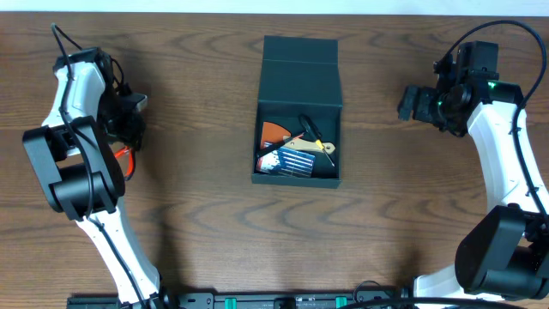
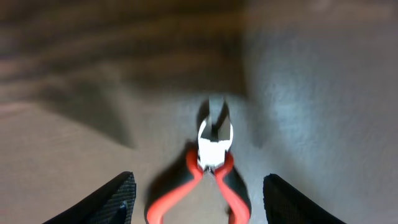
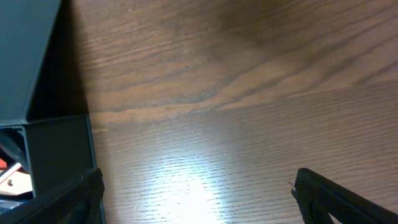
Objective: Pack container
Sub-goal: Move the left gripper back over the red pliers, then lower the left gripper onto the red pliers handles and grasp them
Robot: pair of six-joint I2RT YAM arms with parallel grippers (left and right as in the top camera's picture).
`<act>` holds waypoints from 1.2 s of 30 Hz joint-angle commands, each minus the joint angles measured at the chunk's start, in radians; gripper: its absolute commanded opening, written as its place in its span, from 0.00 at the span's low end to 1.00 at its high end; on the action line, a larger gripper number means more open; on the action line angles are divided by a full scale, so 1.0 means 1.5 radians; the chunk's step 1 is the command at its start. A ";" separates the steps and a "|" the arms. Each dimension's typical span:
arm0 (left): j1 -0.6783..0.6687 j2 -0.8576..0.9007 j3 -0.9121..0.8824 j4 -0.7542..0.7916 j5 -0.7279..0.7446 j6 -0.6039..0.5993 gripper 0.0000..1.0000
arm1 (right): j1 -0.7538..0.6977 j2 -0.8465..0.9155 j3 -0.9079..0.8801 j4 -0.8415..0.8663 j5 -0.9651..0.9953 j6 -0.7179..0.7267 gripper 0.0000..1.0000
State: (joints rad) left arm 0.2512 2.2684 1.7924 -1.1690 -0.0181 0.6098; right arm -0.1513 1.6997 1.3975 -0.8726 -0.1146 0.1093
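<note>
One pair of red-handled pliers (image 2: pixel 214 140) lies untouched between the parted fingers (image 2: pixel 121 200) of the left gripper (image 2: pixel 199 180), handles toward the wrist. The open container (image 1: pixel 297 179) sits at the centre of the tabletop (image 1: pixel 197 215), well to that gripper's right. The right gripper (image 3: pixel 198 180) gapes empty.

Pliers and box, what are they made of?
Pliers: the head looks like bare metal, since it catches the light. The handles look like red and black rubbery plastic, though the picture is blurry. Box: dark teal and matte, with flat stiff walls and a folded-back lid. It is probably thick card or plastic; I cannot tell which.
</note>
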 commanded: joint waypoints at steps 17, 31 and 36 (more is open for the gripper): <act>-0.014 0.005 -0.109 0.031 0.022 -0.007 0.50 | -0.003 0.003 0.001 -0.003 0.009 -0.009 0.99; -0.014 -0.001 -0.095 0.045 -0.015 -0.034 0.50 | -0.003 0.003 0.001 0.001 0.009 -0.009 0.99; -0.014 -0.044 -0.060 0.041 -0.044 -0.049 0.50 | -0.003 0.003 0.001 0.002 0.009 -0.009 0.99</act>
State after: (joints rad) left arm 0.2260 2.2421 1.6703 -1.1130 -0.0486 0.5571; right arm -0.1513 1.6997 1.3975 -0.8730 -0.1062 0.1093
